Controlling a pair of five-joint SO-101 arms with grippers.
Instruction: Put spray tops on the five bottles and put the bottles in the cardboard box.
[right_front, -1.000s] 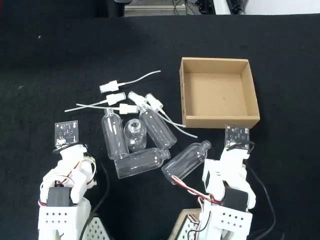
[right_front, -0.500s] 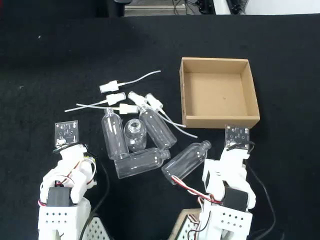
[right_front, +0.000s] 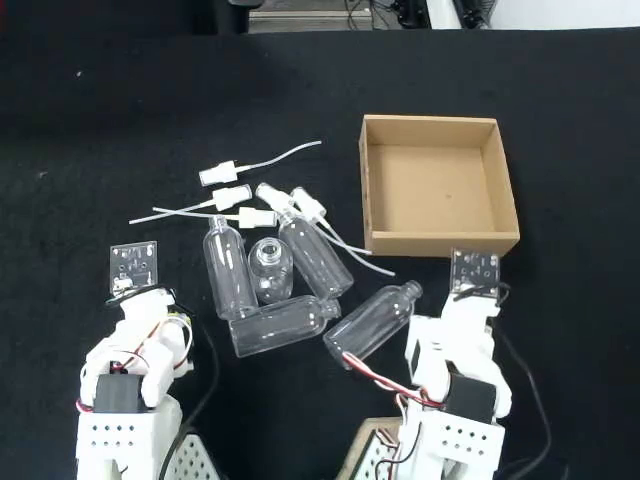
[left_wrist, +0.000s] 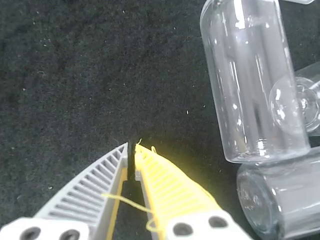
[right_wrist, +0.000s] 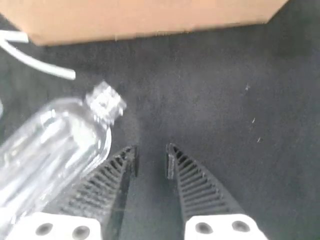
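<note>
Well, I see left fingers (left_wrist: 160, 175) clenched on nothing beside bottles (right_front: 285, 325); right fingers (right_wrist: 195, 180) released near lone bottle (right_wrist: 50, 145); box (right_front: 440, 243) apart.

Left wrist cam is only giving me pieces. The long bottle (left_wrist: 252, 85) loses its far end past the frame edge, and the second bottle (left_wrist: 280, 200) beside it is chopped off too. On the right wrist cam, the cardboard box (right_wrist: 150, 20) is just its near wall, and the lone bottle (right_wrist: 50, 145) runs out of frame at its base. From up high, I honestly can't tell if the spray top (right_front: 275, 197) is seated on the angled bottle (right_front: 313, 258) or just lying against its neck.
</note>
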